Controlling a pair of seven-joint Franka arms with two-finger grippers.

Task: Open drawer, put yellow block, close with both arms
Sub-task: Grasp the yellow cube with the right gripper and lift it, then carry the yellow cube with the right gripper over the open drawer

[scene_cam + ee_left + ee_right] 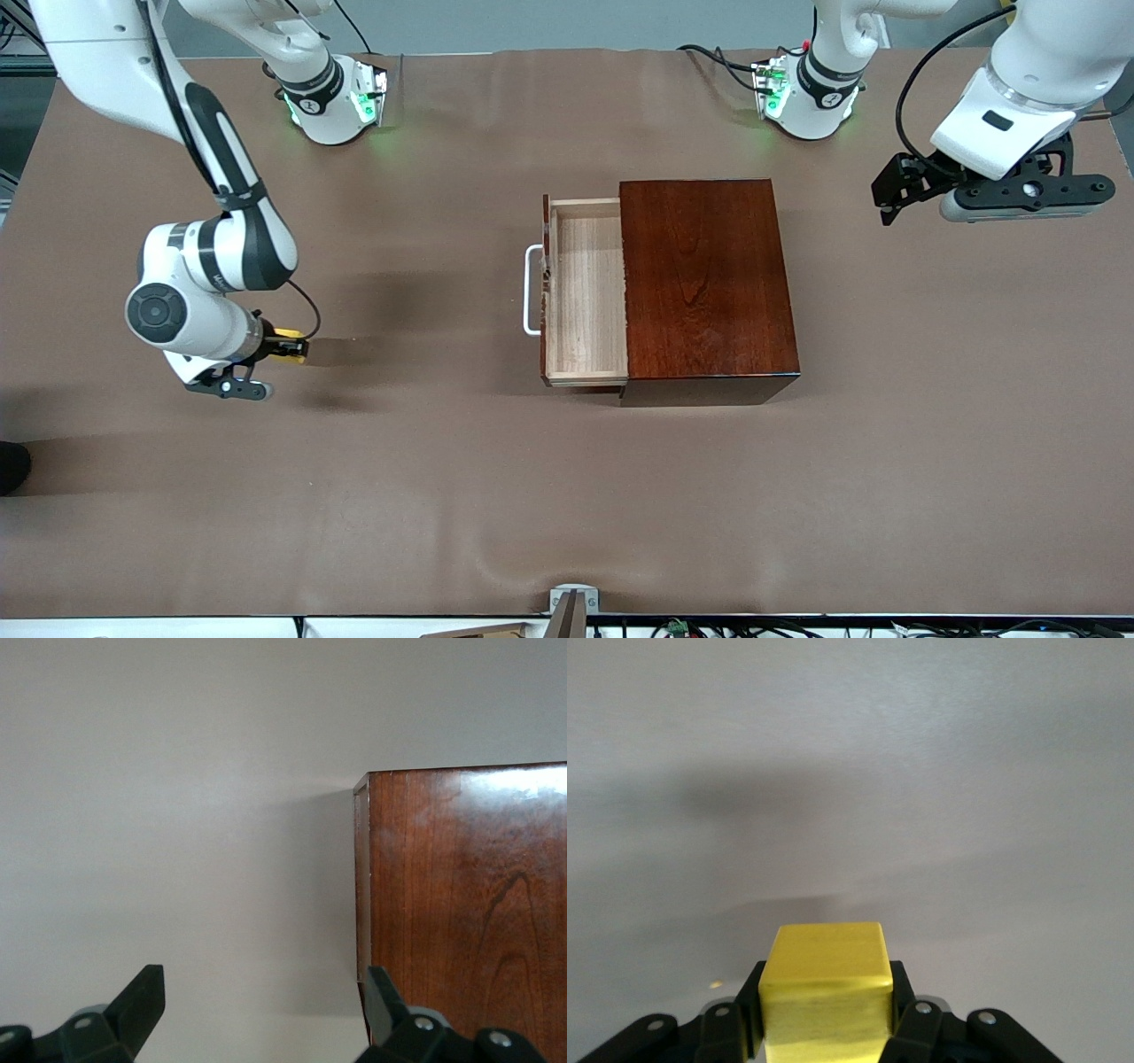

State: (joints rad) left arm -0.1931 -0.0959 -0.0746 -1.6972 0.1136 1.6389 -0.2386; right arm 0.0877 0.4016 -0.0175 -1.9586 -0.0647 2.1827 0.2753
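Note:
The drawer (pixel 585 292) stands pulled out of the mahogany box (pixel 704 288), its pale wood tray bare and its white handle (pixel 532 291) facing the right arm's end of the table. My right gripper (pixel 288 347) hangs low over the brown table toward that end, well apart from the drawer, shut on the yellow block (pixel 290 341). The right wrist view shows the yellow block (pixel 824 997) clamped between both fingers (pixel 749 1005). My left gripper (pixel 895 190) waits open over the table at the left arm's end; its wrist view shows the box (pixel 465 904).
The brown table cover (pixel 443 496) spreads all round the box. Both green-lit arm bases (pixel 332 97) stand along the table edge farthest from the front camera. A small metal bracket (pixel 573 602) sits at the nearest edge.

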